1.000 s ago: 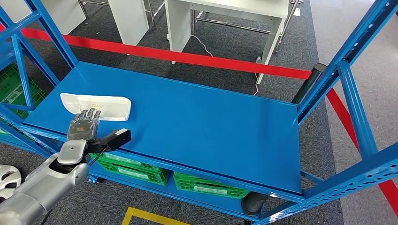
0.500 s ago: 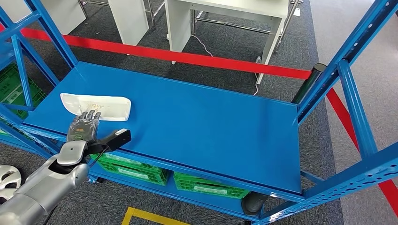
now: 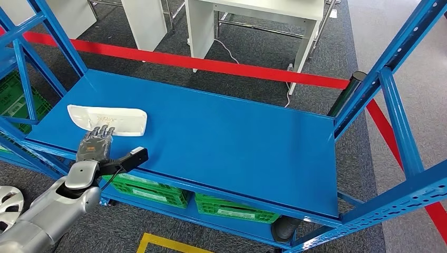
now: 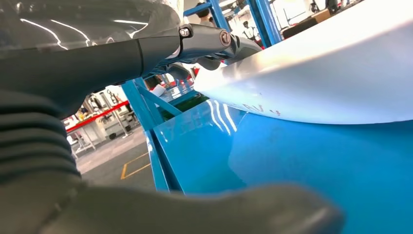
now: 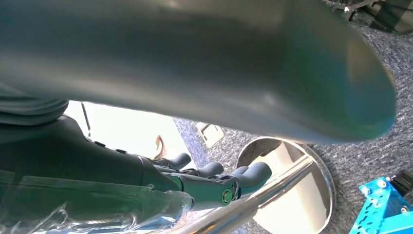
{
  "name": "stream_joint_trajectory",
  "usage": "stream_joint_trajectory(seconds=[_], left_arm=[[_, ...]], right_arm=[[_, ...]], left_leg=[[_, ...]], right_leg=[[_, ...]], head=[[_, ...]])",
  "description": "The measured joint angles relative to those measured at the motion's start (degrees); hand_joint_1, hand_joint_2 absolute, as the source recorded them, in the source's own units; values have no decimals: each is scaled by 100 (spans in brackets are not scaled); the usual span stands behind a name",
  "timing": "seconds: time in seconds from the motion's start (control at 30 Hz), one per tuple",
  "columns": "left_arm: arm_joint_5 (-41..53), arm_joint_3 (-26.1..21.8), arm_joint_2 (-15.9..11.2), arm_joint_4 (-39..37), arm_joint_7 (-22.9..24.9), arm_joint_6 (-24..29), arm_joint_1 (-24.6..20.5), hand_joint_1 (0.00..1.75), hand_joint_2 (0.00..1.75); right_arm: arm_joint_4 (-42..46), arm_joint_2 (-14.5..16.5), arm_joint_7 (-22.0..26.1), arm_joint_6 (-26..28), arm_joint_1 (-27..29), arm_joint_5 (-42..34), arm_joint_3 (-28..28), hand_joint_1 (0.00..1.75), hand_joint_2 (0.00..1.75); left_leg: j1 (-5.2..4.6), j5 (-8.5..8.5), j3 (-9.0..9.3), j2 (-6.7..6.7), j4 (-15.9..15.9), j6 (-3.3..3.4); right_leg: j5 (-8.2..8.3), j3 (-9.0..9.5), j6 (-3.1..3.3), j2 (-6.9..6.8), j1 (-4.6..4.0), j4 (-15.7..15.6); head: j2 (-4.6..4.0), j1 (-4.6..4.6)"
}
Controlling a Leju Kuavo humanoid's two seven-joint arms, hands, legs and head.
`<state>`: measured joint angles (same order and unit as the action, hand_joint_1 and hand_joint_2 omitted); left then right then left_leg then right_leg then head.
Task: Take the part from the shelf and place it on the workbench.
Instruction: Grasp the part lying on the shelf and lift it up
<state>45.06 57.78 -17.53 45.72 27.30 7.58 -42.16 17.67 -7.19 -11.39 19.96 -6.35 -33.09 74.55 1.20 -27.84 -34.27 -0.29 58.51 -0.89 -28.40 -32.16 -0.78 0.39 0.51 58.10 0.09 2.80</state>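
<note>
1. While the flat white elongated plastic part (image 3: pixel 108 120) is lying near the left end of the blue metal shelf deck (image 3: pixel 221 137), its long side is running roughly along the deck's front edge.
2. The robot's left hand (image 3: pixel 96 143) is hovering at that near edge of the part, its dark fingers (image 3: pixel 103 132) reaching over the rim and its thumb jutting out to the side; the hand is spread and gripping nothing.
3. In the left wrist view, the fingertips (image 4: pixel 209 41) are sitting right at the part's pale edge (image 4: pixel 311 73); actual contact cannot be judged.
4. The right hand (image 5: pixel 214 183) is hanging over grey carpet (image 5: pixel 370 136), fingers loosely curled around nothing.
5. Green plastic crates (image 3: pixel 153 191) are sitting below the deck.
</note>
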Motion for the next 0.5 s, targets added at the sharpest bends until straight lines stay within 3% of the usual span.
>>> stream_joint_trajectory(seconds=[0.5], left_arm=[[37, -15, 14, 0, -52, 178, 7, 0, 175]], right_arm=[[9, -2, 8, -60, -1, 2, 0, 0, 0]], left_leg=[[0, 0, 1, 0, 0, 0]], right_leg=[[0, 1, 0, 0, 0, 0]], head=[[0, 1]])
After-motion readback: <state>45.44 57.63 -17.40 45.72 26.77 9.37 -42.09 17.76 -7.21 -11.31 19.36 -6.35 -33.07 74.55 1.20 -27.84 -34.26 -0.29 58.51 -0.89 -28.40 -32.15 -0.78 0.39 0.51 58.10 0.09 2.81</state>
